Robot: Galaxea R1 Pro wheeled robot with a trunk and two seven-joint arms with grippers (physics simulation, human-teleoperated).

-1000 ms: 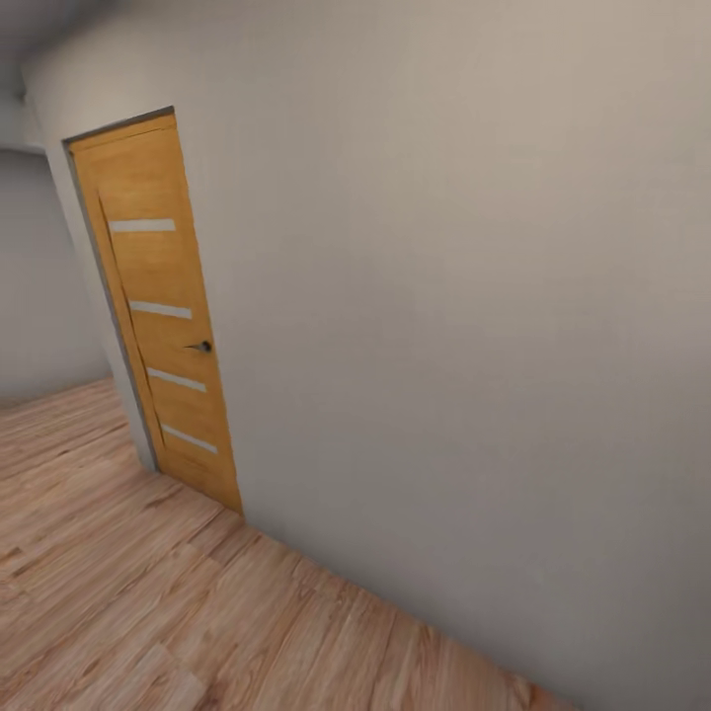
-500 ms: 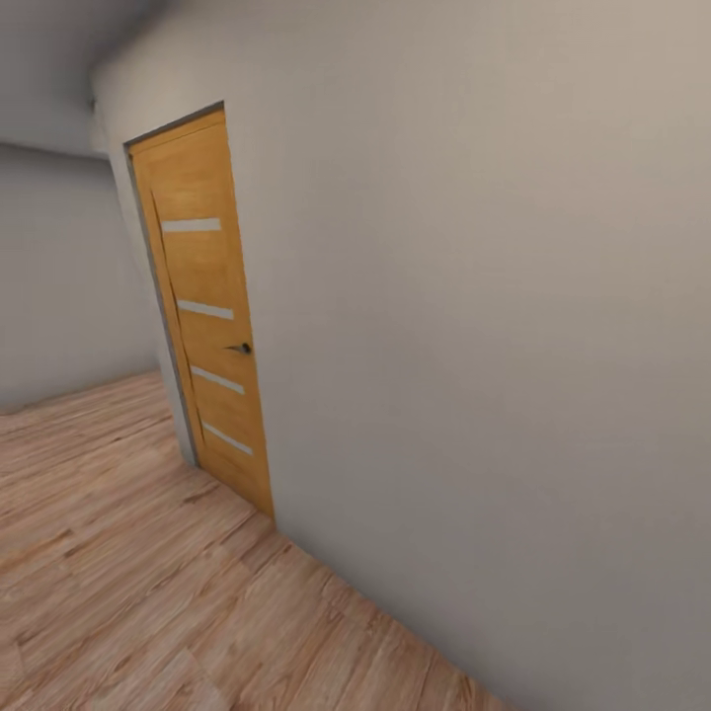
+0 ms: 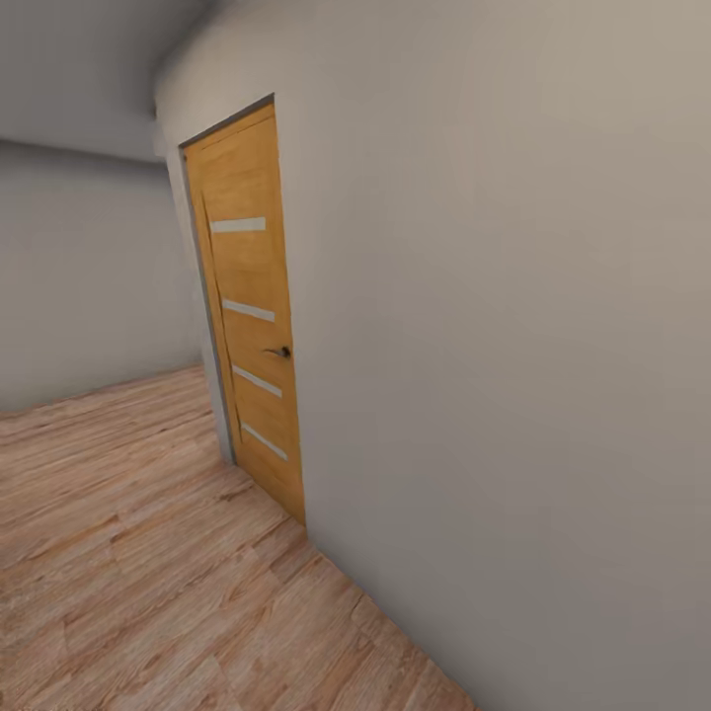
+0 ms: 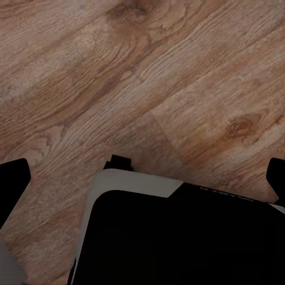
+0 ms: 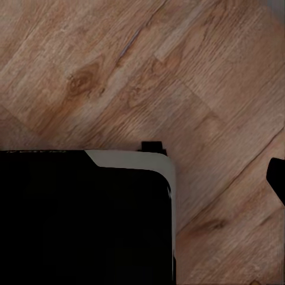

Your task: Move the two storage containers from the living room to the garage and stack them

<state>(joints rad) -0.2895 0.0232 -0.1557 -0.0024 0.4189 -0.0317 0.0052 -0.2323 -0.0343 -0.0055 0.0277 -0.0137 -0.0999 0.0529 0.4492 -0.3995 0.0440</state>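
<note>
Ahead, seen from the head camera, a plain grey-beige wall (image 3: 513, 326) runs away to the left, tilted in the frame. Set into it is a shut wooden door (image 3: 252, 316), honey-coloured, with four narrow pale strips across it and a small dark handle (image 3: 280, 352) on its right edge. Light wood plank floor (image 3: 138, 553) lies below the door and wall and reaches back to a second grey wall (image 3: 89, 286) at the far left. Neither storage container is visible in these views.

Seen from the left wrist camera, the same plank floor (image 4: 148, 89) lies beneath, with a black, white-edged part of the robot's base (image 4: 178, 231) over it. Dark fingertips (image 4: 12, 181) of the left claw show at both edges, well apart, so that claw is open and holds nothing.

Seen from the right wrist camera, another black, white-trimmed corner of the base sits above the planks. One dark fingertip (image 5: 276, 178) of the right claw shows at one edge; I cannot tell whether that claw is open or closed.
</note>
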